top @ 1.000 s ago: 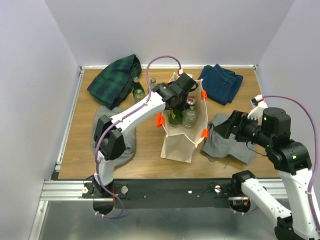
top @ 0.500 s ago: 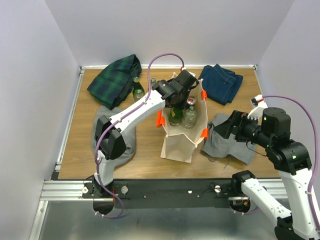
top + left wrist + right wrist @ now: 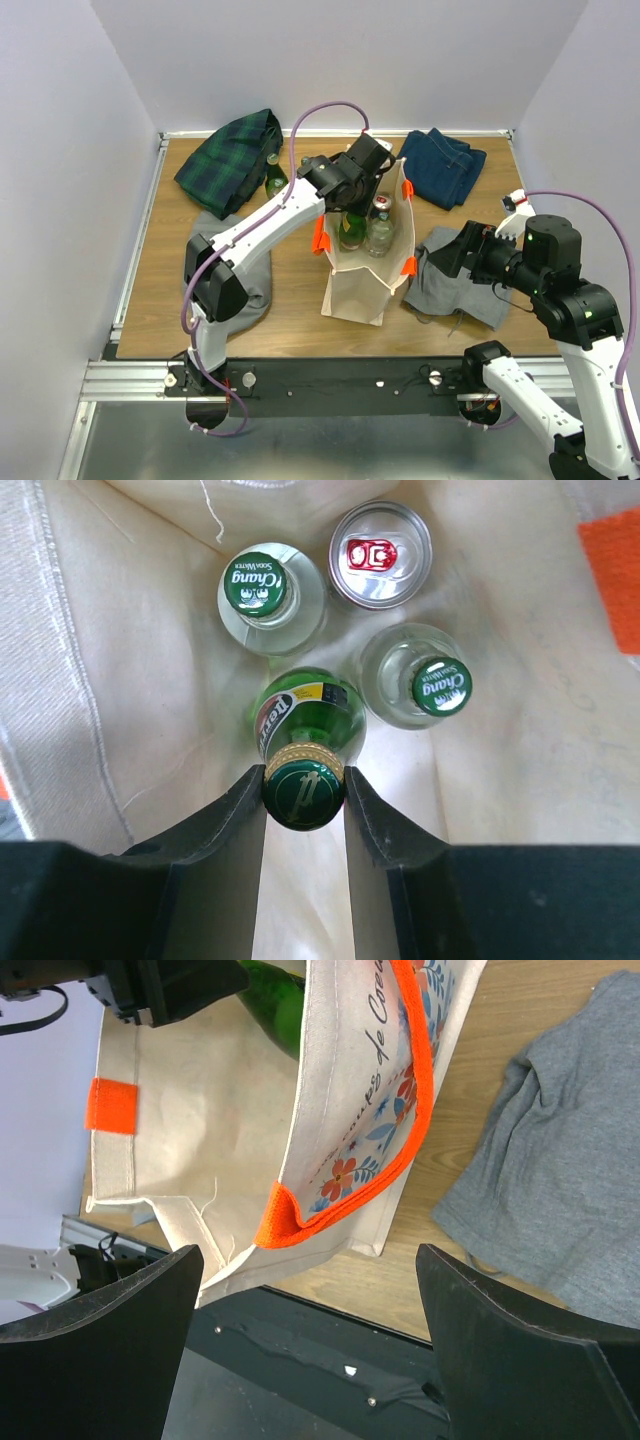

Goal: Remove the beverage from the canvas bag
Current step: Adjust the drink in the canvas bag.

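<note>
Top view: the canvas bag [image 3: 365, 275] stands upright mid-counter [image 3: 290, 320] with the left arm bent over its rim; left wrist: the left end effector [image 3: 304, 780] is clamped on the green bottle [image 3: 305, 715] at its neck inside the bag, with clear bottles [image 3: 272, 595] and a can [image 3: 380, 555] close ahead; right wrist: the right end effector [image 3: 308, 1260] is spread wide, empty, beside the bag.

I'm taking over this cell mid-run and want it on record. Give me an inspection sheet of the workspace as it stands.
Surface: brown wooden tabletop.
Job's things: upright beige canvas bag with orange handles; inside, a green glass bottle, two clear green-capped bottles, a silver can.
Clutter: dark green plaid cloth, folded blue denim, grey cloth, loose green bottle left of the bag.
Claws: left claw shut on the green glass bottle's cap; right claw open, beside the bag.
Cables: purple cable looping over each arm.
Surroundings: plain pale walls; metal rail at near edge.
</note>
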